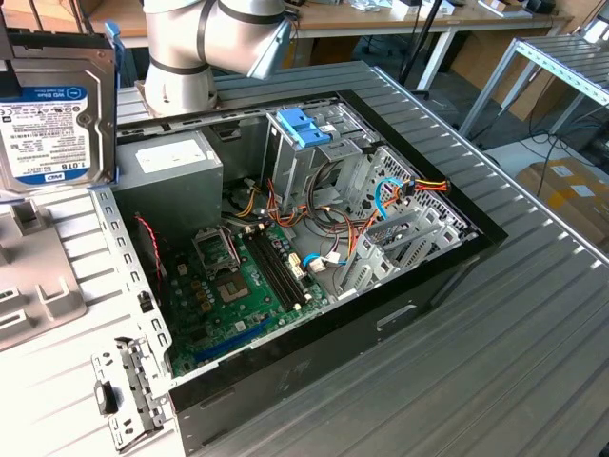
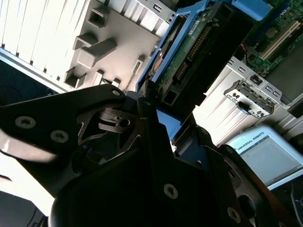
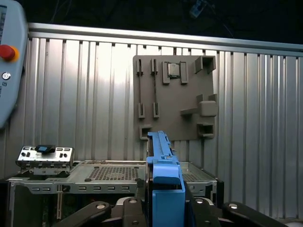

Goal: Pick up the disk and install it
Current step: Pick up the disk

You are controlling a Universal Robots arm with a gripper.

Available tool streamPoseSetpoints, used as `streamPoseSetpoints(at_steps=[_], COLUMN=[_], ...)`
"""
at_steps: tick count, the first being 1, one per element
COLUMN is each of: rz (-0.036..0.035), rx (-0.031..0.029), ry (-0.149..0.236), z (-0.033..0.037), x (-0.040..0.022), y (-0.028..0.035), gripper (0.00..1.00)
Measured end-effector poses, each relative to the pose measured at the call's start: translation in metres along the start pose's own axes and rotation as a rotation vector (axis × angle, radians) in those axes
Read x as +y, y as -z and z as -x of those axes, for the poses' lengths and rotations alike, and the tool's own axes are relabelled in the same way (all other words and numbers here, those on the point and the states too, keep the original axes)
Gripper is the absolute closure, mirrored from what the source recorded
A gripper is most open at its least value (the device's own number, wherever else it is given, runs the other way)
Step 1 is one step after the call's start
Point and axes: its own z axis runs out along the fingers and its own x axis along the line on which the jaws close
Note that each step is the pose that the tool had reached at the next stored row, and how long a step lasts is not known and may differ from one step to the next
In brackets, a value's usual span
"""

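Note:
The disk (image 1: 57, 119), a dark grey hard drive with a white and blue label in a light-blue carrier, hangs upright in the air at the exterior view's upper left, left of the open computer case (image 1: 419, 286). In the second wrist view my gripper (image 2: 170, 118) is shut on the disk (image 2: 189, 52), its black fingers (image 2: 151, 123) clamped on the carrier's sides. In the first wrist view the disk's blue edge (image 3: 163, 184) stands between the fingers of the gripper (image 3: 165, 210). The arm's grey body (image 1: 219, 38) rises behind the case.
Inside the case lie a green motherboard (image 1: 238, 276), a power supply (image 1: 171, 171), loose cables and a tall metal drive cage with a blue latch (image 1: 303, 127). A grey fixture plate (image 3: 175, 94) lies on the ribbed metal table (image 1: 514, 362). A teach pendant (image 3: 7, 56) sits beside it.

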Motion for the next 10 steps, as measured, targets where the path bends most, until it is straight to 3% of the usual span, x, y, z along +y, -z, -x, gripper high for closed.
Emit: streamPoseSetpoints(at_steps=[10], rz=[-0.0001], rx=[-0.0001], ry=[0.0], z=[-0.0077], x=[-0.0054], y=[0.0009], gripper=[0.63])
